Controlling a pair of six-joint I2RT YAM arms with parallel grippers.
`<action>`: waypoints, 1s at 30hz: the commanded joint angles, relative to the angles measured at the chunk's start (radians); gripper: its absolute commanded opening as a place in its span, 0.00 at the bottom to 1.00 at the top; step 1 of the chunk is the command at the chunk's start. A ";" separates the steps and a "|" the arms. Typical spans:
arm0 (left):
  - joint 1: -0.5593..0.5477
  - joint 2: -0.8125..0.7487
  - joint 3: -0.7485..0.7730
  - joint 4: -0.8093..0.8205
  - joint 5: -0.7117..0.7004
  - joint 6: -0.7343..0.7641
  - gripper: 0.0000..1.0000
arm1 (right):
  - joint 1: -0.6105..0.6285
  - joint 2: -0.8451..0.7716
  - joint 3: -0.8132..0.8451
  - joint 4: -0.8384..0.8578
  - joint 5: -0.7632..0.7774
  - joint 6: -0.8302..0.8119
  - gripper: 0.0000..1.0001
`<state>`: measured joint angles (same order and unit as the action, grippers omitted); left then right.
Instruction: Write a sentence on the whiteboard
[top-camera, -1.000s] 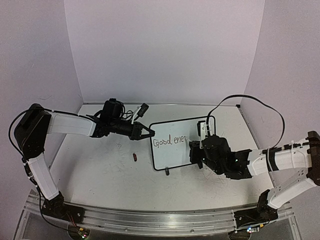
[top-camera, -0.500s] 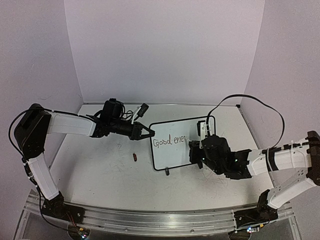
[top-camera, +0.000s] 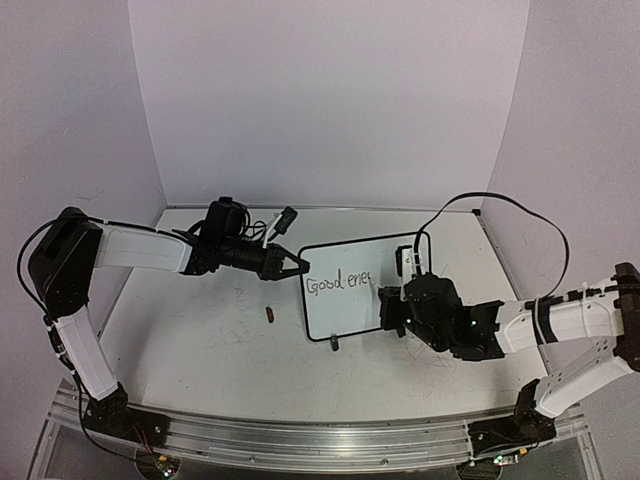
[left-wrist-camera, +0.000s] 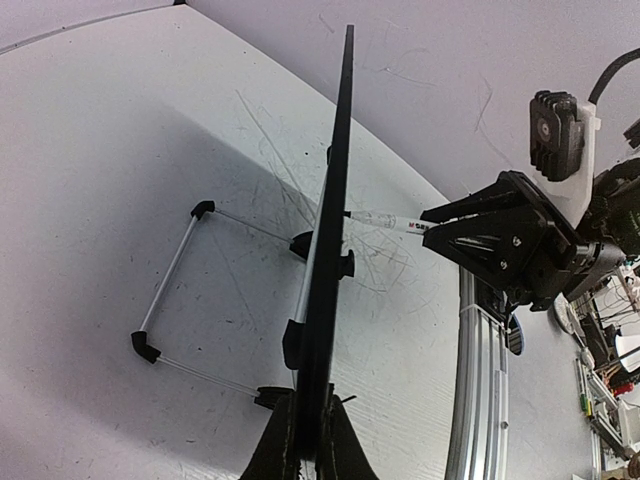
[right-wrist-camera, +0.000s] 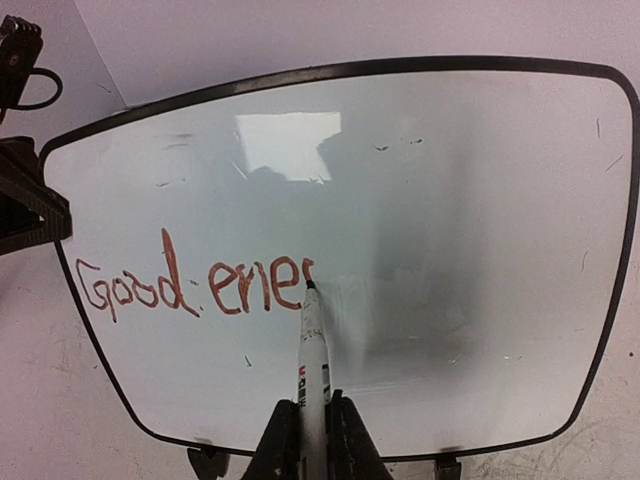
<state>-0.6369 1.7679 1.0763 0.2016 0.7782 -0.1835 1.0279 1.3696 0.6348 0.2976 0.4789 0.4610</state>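
Note:
The whiteboard (top-camera: 360, 290) stands tilted on its stand at mid table. My left gripper (top-camera: 298, 265) is shut on its left edge; in the left wrist view the board (left-wrist-camera: 335, 200) shows edge-on between my fingertips (left-wrist-camera: 318, 455). My right gripper (top-camera: 388, 305) is shut on a white marker (right-wrist-camera: 313, 350), whose tip touches the board face (right-wrist-camera: 450, 180). The sentence (right-wrist-camera: 190, 285) reads "Good ener" in red-brown, and the tip sits at the end of the last letter. The marker (left-wrist-camera: 385, 220) and right gripper (left-wrist-camera: 432, 222) also show in the left wrist view.
A small red cap-like piece (top-camera: 272, 315) lies on the scuffed white tabletop (top-camera: 200, 340) left of the board. The board's wire stand (left-wrist-camera: 170, 280) sticks out behind it. Walls close the table at the back and sides. A metal rail (top-camera: 300, 440) runs along the near edge.
My right gripper with the marker has shifted slightly to the right and down along the board. The left arm and the board have not moved.

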 joint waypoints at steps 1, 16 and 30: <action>-0.007 -0.019 -0.006 -0.051 -0.050 0.023 0.00 | -0.004 -0.021 -0.016 -0.029 -0.002 0.023 0.00; -0.008 -0.018 -0.006 -0.051 -0.048 0.022 0.00 | 0.007 -0.011 -0.020 -0.032 -0.008 0.040 0.00; -0.009 -0.025 -0.008 -0.051 -0.053 0.025 0.00 | 0.006 0.006 0.042 0.011 0.047 -0.041 0.00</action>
<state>-0.6369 1.7679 1.0763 0.2016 0.7781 -0.1832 1.0359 1.3652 0.6220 0.2858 0.4752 0.4536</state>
